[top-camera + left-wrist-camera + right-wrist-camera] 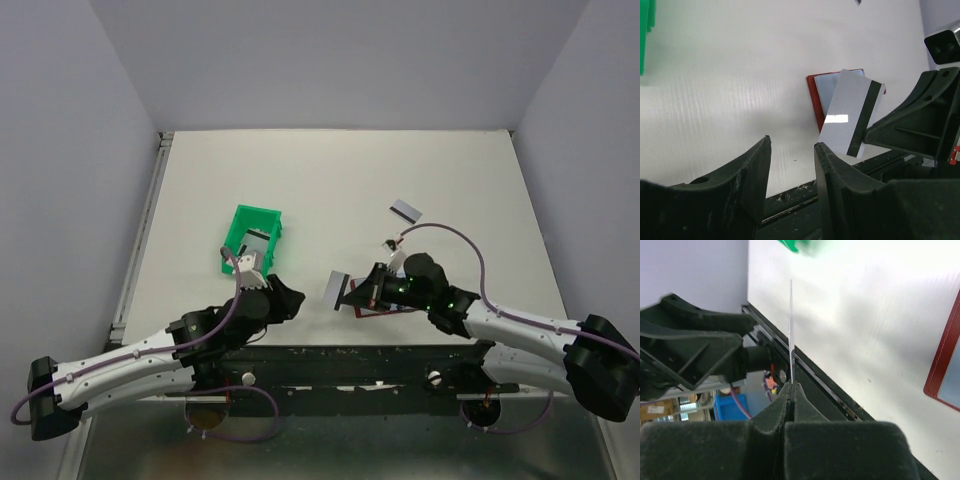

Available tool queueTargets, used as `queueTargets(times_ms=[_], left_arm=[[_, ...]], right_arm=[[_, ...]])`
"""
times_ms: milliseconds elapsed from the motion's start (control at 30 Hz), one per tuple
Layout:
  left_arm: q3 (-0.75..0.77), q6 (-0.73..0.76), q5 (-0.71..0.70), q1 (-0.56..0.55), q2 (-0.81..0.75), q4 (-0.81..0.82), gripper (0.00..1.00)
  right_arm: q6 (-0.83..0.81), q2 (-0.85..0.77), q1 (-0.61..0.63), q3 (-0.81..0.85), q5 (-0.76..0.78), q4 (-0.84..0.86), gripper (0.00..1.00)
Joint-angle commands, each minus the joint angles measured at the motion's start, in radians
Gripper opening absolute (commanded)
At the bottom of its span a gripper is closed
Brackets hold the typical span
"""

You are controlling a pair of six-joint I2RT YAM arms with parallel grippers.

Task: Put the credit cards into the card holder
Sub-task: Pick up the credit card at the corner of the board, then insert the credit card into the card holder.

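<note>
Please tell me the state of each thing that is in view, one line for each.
Held credit card: tilted, gripped at one edge.
Right fingers: shut on the held credit card.
Left fingers: open, empty.
Card holder: open, lying flat, blue inside up.
Loose credit card: flat on the table, untouched.
Green tray: upright, something grey inside.

Green plastic tray [244, 216] on the white table [340, 170], left of centre.

Four cards [336, 290] [405, 210] [258, 243], one card holder [811, 95], one tray [240, 215]
</note>
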Motion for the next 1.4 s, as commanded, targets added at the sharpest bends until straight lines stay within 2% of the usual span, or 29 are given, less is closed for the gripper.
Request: queueTargets(times_ms=[0, 200, 333, 500, 800, 967, 1167, 1367], left_arm=[[-0.012, 0.108, 0.031, 0.004, -0.088, 0.134, 0.52], [0.009, 0.188, 0.094, 0.004, -0.128, 0.263, 0.55], [0.012, 0.205, 0.122, 0.004, -0.145, 0.312, 0.56], [0.008, 0.212, 0.169, 0.005, -0.145, 0.348, 0.58], [-0.015, 0.218, 0.328, 0.005, -0.079, 0.53, 0.57], [-0.011, 0.231, 0.357, 0.007, -0.056, 0.559, 0.47], [-0.02, 0.229, 0.395, 0.005, -0.041, 0.61, 0.41], [-0.024, 0.228, 0.407, 0.007, -0.039, 0.619, 0.22]], right_arm=[[-0.081, -0.087, -0.084, 0.0, -0.131, -0.016, 0.0], [-0.092, -0.119, -0.132, 0.029, -0.314, 0.053, 0.0], [-0.054, -0.138, -0.14, 0.008, -0.385, 0.159, 0.0], [-0.008, -0.155, -0.146, -0.008, -0.44, 0.264, 0.0], [0.053, -0.124, -0.147, -0.014, -0.486, 0.379, 0.0], [0.058, -0.127, -0.147, -0.022, -0.494, 0.389, 0.0], [0.057, -0.13, -0.147, -0.02, -0.495, 0.394, 0.0], [0.049, -0.132, -0.149, -0.023, -0.488, 0.394, 0.0]])
